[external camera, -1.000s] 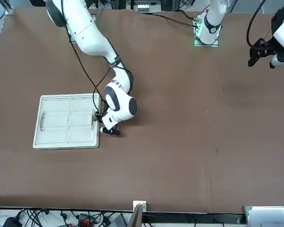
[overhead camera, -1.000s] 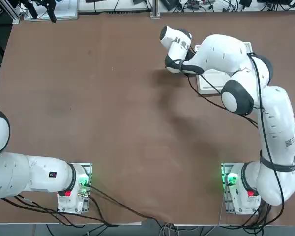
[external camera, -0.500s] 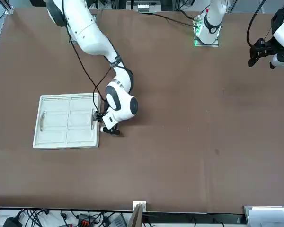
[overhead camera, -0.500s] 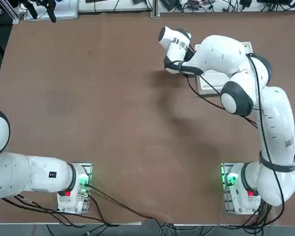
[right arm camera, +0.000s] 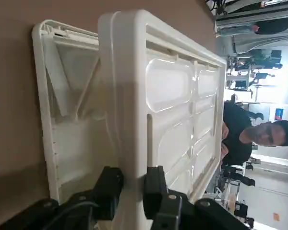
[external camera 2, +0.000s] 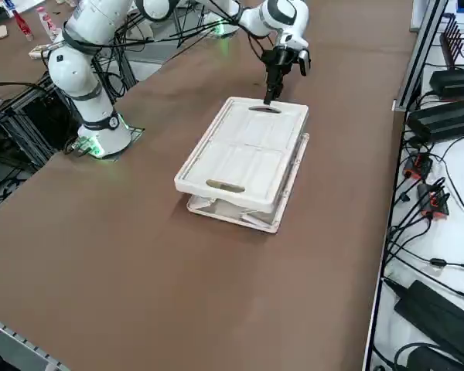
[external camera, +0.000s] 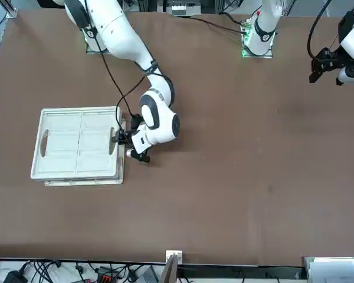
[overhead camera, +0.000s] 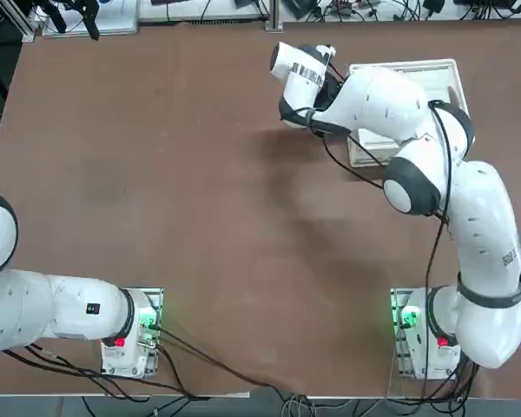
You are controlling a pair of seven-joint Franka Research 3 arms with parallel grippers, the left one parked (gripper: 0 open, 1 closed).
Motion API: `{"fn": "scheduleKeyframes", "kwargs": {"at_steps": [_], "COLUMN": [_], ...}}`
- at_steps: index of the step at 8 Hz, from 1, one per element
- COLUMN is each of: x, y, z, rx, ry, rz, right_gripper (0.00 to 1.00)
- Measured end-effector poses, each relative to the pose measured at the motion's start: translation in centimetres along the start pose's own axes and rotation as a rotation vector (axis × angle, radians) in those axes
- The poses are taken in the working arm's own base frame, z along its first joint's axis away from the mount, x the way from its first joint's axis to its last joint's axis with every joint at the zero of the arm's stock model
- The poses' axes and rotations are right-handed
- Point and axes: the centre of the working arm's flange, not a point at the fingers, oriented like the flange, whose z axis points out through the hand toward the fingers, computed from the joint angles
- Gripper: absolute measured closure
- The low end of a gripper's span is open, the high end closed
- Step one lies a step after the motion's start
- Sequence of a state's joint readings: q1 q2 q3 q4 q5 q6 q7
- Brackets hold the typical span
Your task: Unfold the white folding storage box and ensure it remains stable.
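- Lying in the right half of the tabletop (overhead camera: pixel 208 200), toward the far edge: the white plastic rectangular folding storage box (external camera: pixel 74 141), partly unfolded.
- Reaching in over the tabletop with the white and dark-grey right arm (overhead camera: pixel 417 178), down to the box's left side.
- Clamped with the black two-finger right hand (right arm camera: pixel 133 184) on the raised upper rim (right arm camera: pixel 127 105) at that side, one finger on either face, close to an oval handle hole (external camera 2: pixel 264 110).
- Extending from the hand toward the tabletop's right edge: the upper part of the box, ribbed and panelled.
- Raised above the white lower rim (external camera 2: pixel 233 220) and offset from it toward the right and near edges.
- Showing in the gap between the two: slanted white wall panels (right arm camera: pixel 57 76).
- Resting on the tabletop with the lower rim.
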State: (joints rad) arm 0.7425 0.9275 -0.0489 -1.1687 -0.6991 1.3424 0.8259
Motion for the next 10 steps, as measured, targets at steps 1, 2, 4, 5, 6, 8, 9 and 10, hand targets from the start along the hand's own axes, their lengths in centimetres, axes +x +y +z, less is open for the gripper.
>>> {"fn": "scheduleKeyframes", "kwargs": {"at_steps": [1, 2, 4, 5, 6, 8, 9, 10], "x": [-0.3, -0.3, -0.4, -0.6, -0.9, -1.1, -1.2, -1.1], "y": [0.2, 0.7, 2.8, 3.9, 5.0, 6.0, 6.4, 6.7], "z": [-0.4, -0.8, -1.8, -2.5, -3.3, -4.0, -4.2, -4.4], "rx": [-0.021, -0.033, -0.044, -0.044, -0.051, -0.050, -0.050, -0.049], "ry": [0.007, 0.004, -0.018, -0.024, -0.035, -0.040, -0.043, -0.045], "rz": [-0.006, -0.018, -0.071, -0.094, -0.125, -0.135, -0.131, -0.125], "right_gripper": [0.71, 0.71, 0.71, 0.71, 0.71, 0.71, 0.71, 0.71]}}
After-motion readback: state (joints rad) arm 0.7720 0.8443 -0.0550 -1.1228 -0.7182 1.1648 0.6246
